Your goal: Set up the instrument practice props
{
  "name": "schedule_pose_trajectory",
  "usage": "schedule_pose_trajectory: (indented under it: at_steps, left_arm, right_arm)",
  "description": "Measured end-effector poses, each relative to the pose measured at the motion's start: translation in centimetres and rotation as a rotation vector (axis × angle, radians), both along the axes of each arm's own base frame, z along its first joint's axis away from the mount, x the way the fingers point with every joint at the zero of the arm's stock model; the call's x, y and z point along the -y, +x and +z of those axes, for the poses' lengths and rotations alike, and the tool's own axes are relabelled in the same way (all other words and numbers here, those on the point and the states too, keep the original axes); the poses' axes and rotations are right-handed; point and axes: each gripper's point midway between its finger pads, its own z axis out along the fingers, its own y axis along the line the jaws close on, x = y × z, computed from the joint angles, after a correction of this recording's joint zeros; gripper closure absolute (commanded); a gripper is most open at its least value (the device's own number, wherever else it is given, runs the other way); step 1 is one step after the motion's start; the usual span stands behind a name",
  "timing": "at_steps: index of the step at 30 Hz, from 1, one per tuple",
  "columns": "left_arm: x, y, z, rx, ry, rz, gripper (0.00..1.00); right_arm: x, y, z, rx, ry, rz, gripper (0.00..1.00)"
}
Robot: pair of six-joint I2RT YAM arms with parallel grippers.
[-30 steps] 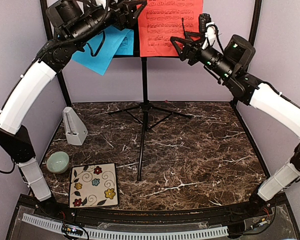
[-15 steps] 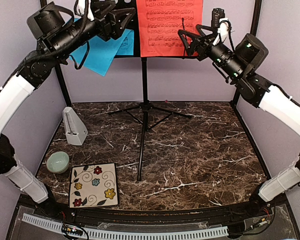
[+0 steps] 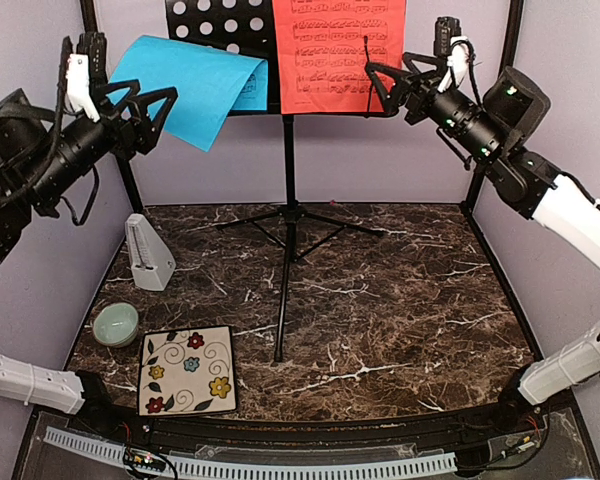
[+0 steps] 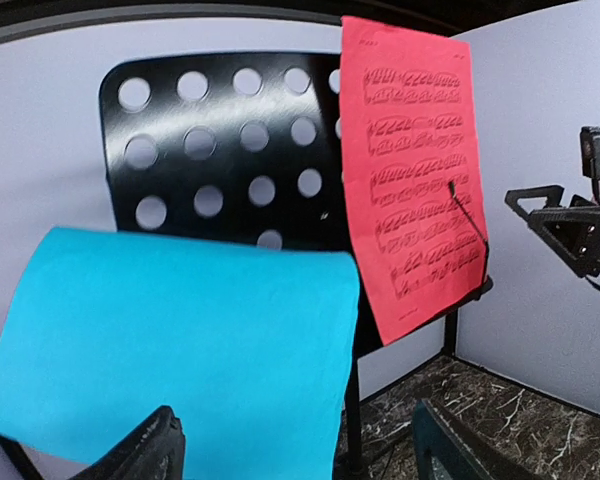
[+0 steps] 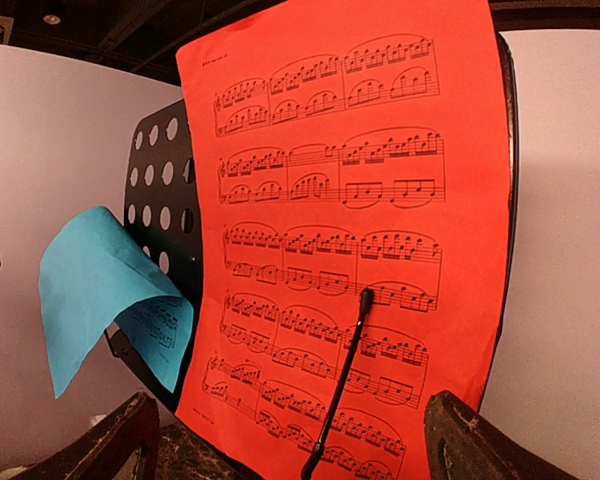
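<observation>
Left sheet [image 3: 185, 90] and right sheet [image 3: 338, 55] on music stand [image 3: 288, 200] at centre; metronome [image 3: 148, 253] left, bowl [image 3: 115, 324] and tile [image 3: 188, 370] before it.

Matt perforated-metal music stand [image 4: 225, 170]; glossy marble-look table [image 3: 400, 300].
</observation>
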Motion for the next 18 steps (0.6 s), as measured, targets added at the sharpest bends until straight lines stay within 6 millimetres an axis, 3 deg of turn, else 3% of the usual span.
schedule_pose_trajectory:
  at_steps: [8, 12, 18]
  left_arm:
    - [-4.0, 0.7, -11.0, -0.261, 0.038, 0.162, 0.23]
    - [-5.0, 2.0, -13.0, -0.325, 0.044, 0.224, 0.26]
    - [-4.8, 5.8, -14.8, -0.378, 0.069, 0.259, 0.3]
  right_arm:
    - [-0.7, 0.1, -3.3, -0.102, -0.062, 0.035, 0.05]
    - [-0.6, -0.2, -4.5, -0.14, -0.067, 0.046, 0.04]
    - [-0.3, -0.6, -5.0, -0.168, -0.055, 0.057, 0.03]
